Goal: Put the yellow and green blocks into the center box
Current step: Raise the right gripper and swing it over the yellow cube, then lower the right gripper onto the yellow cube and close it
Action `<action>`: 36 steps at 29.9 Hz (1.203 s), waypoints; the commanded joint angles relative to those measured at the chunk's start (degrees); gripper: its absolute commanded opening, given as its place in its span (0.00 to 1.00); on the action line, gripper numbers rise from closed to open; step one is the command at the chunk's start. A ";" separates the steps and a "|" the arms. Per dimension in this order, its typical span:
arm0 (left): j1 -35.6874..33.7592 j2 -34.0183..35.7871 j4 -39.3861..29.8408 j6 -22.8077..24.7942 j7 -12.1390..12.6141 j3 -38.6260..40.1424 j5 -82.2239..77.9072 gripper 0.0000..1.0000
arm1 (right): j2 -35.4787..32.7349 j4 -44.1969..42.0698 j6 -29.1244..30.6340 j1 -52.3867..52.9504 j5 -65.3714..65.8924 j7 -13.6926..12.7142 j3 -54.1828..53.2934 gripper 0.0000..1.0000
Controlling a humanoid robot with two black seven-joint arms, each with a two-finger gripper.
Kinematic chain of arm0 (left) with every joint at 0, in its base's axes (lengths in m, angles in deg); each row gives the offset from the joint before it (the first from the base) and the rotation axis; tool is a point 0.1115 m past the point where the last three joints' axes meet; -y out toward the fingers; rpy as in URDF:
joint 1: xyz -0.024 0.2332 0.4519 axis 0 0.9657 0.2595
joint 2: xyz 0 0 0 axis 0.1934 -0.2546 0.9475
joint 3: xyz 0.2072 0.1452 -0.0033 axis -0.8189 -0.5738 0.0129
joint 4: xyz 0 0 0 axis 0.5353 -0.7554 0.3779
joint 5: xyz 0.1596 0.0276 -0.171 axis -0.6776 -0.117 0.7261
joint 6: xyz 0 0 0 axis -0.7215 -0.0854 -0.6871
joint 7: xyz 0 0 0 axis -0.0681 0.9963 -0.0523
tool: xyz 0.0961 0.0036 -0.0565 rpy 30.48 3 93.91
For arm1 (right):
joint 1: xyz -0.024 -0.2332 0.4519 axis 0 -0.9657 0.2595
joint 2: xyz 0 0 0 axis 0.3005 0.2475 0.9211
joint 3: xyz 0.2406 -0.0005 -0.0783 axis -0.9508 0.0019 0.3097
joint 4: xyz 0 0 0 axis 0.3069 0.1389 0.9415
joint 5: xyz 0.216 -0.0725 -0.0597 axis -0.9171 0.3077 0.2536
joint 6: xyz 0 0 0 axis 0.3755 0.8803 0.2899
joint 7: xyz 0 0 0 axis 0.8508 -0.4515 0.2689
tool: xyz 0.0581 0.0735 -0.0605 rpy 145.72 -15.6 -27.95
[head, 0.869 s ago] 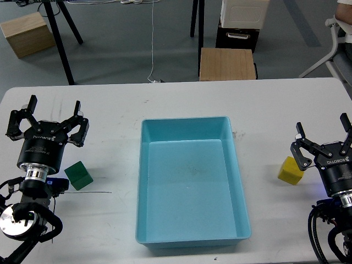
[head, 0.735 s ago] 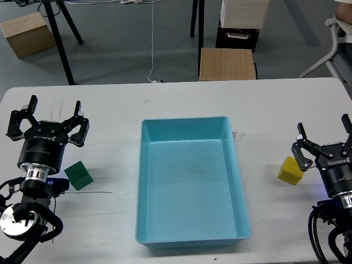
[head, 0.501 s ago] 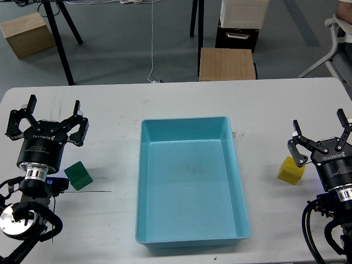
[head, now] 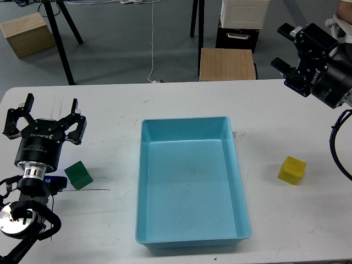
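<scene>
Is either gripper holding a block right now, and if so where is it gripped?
Nothing is held. The left gripper and right gripper are both open; the green block and yellow block sit on the table.

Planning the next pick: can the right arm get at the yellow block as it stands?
Probably yes. The yellow block sits alone on bare table, right of the tray, nothing around it. The right end effector is open but raised well behind it, so it must come down.
</scene>
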 commanded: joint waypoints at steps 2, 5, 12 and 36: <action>-0.02 0.02 0.22 -0.01 -0.01 0.02 0.00 1.00 | -6.45 -0.98 0.06 12.37 15.01 12.98 15.47 0.99; 0.07 0.02 0.22 -0.01 -0.01 0.02 0.00 1.00 | -9.34 -1.42 0.06 20.45 30.30 25.55 27.59 0.99; 0.07 0.10 0.31 0.60 -0.01 0.02 0.00 1.00 | -21.03 -1.33 -2.21 36.29 41.16 29.69 56.44 0.98; -0.10 0.02 1.27 0.69 -0.01 -0.07 0.09 1.00 | -30.82 -4.75 -4.33 34.37 51.88 29.69 71.75 0.98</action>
